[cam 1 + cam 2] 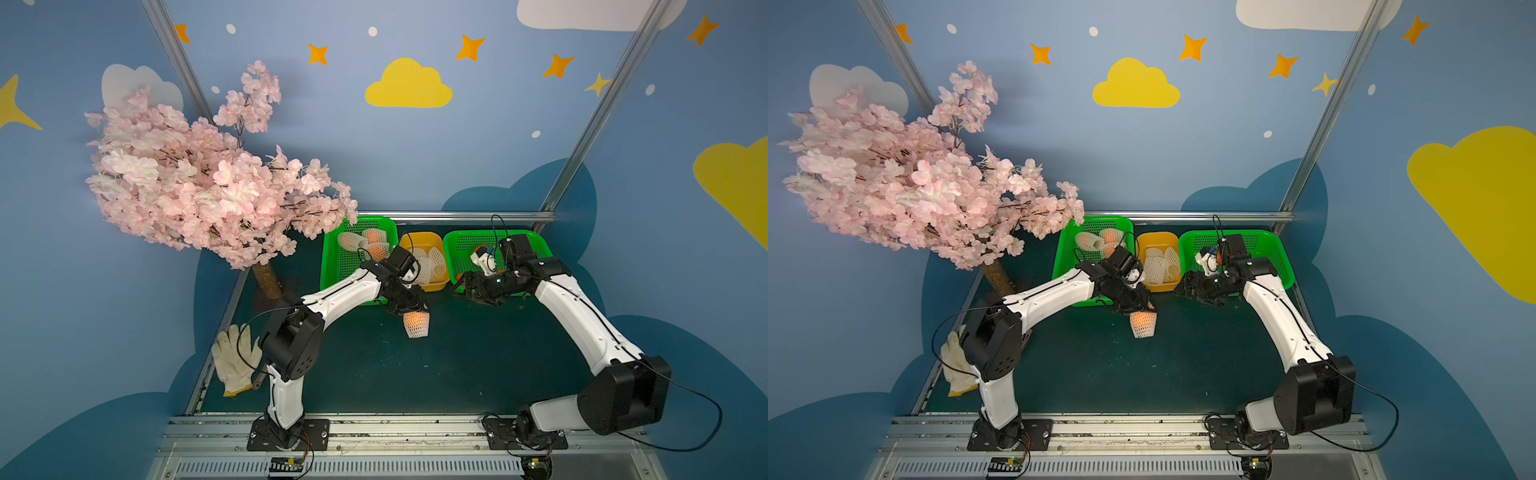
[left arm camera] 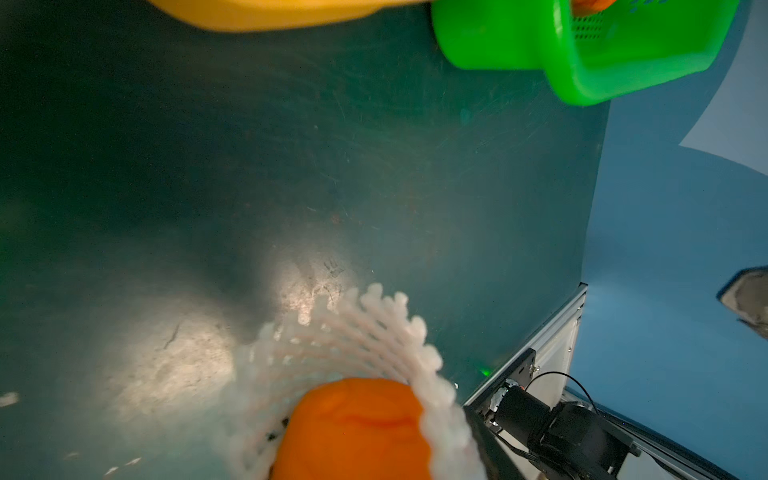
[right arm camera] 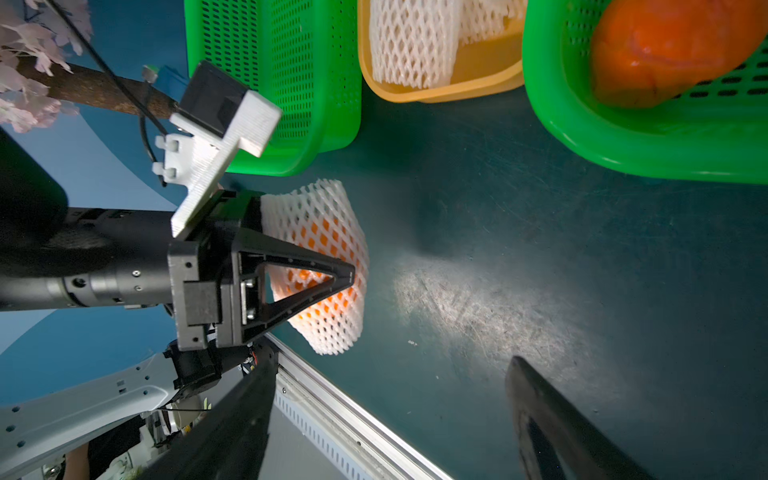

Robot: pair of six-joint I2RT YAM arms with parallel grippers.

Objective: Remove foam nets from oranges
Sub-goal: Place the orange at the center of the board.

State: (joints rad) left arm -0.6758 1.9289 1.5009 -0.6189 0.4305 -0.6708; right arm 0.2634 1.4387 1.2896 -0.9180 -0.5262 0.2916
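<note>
While our left gripper [image 1: 413,312] clamps the foam net [image 1: 417,331] with its orange [image 1: 414,319] above the mat [image 1: 478,365], just in front of the yellow tub [image 1: 420,235], our right gripper [image 1: 461,287] stands nearby with jaws apart. We judge that pulling against this clamp could tear the foam or knock the fruit loose.

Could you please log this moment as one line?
left gripper: shut on netted orange | right gripper: open, empty, near right green basket | net: on
</note>
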